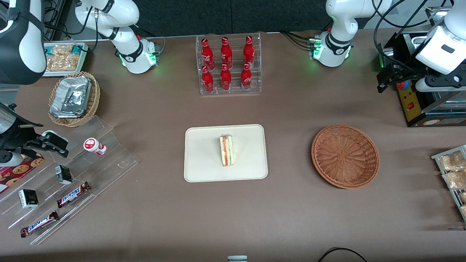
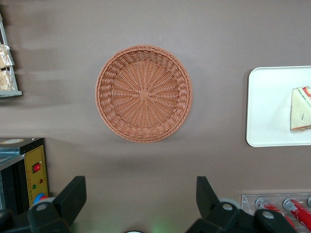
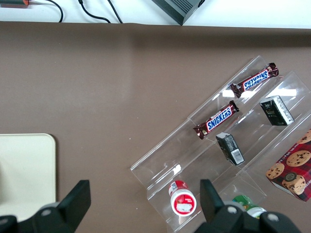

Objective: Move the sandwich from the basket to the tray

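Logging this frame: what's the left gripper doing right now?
Left gripper: open, holding nothing, raised above the table near the empty basket; sandwich lies on the tray.

A robotics lab staged as a small snack counter. Two white robot arm bases [image 1: 138, 54] are bolted at the edge of a brown-covered table [image 1: 291, 218], with cables trailing off it. Goods sit in shop-style display: red soda bottles [image 1: 226, 63] in a clear acrylic rack, Snickers bars [image 1: 72, 194] on stepped acrylic shelves [image 1: 109, 160], packaged snacks [image 1: 451, 171] toward the working arm's end. The gripper [image 2: 141, 204] hangs high above the table with fingers spread, near a yellow-fronted control box [image 1: 409, 100]
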`<state>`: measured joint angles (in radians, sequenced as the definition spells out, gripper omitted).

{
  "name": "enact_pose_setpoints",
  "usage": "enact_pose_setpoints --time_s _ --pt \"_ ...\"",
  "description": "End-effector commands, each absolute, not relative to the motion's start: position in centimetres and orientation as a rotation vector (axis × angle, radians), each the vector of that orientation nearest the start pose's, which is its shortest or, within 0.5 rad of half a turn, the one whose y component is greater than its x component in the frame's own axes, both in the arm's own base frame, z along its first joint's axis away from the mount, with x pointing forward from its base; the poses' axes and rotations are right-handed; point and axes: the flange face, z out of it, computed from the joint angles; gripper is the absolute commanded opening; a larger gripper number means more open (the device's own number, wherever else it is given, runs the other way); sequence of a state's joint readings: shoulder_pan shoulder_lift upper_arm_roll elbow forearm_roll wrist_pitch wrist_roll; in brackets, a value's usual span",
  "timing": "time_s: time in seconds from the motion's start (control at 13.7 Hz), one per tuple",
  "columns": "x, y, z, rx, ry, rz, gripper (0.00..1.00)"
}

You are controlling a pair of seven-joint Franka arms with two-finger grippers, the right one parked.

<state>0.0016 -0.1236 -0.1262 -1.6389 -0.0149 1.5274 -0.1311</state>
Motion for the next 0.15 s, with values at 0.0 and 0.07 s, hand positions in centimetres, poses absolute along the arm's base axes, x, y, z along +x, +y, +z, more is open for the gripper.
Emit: enact_pose_setpoints --time_s 0.0,0.07 --pt "50.75 -6.92 65.89 -3.132 0.006 -0.003 1.00" --pt "50.81 -6.85 65.88 -3.132 0.004 -0.003 1.00"
